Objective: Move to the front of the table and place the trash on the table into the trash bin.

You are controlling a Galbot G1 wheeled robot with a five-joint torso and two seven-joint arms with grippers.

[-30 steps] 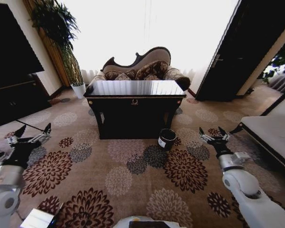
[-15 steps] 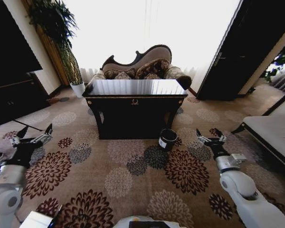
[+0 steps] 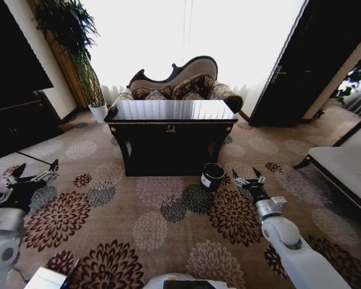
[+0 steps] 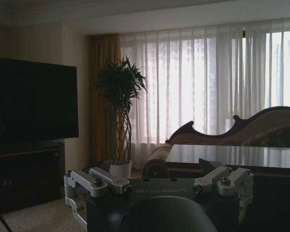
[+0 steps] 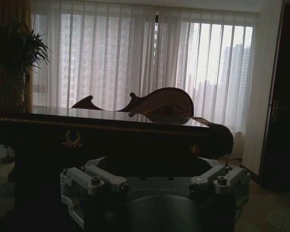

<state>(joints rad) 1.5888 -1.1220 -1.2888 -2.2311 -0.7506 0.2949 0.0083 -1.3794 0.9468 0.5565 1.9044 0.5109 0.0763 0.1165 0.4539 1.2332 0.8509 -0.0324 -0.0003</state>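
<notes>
The glossy black table (image 3: 168, 112) with gold trim stands straight ahead on the carpet; glare covers its top and I cannot make out any trash on it. The small black trash bin (image 3: 212, 176) sits on the floor by the table's front right leg. My right gripper (image 3: 246, 174) hovers low and open, just right of the bin. Far to the left, well clear of the table, my left gripper (image 3: 34, 171) is also open and holds nothing. The table top (image 4: 232, 154) lies beyond the open left gripper (image 4: 159, 181). The table front (image 5: 111, 128) faces the open right gripper (image 5: 154, 181).
A curved sofa (image 3: 177, 81) stands behind the table, and a tall plant in a white pot (image 3: 98, 112) is at the back left. A dark TV cabinet (image 3: 18, 120) lines the left wall. A pale-topped bench (image 3: 343, 171) is on the right. Patterned carpet lies open in front.
My right arm has swung inward to the left, ending close beside the bin. The left gripper has drifted slightly outward. Table and bin stay put.
</notes>
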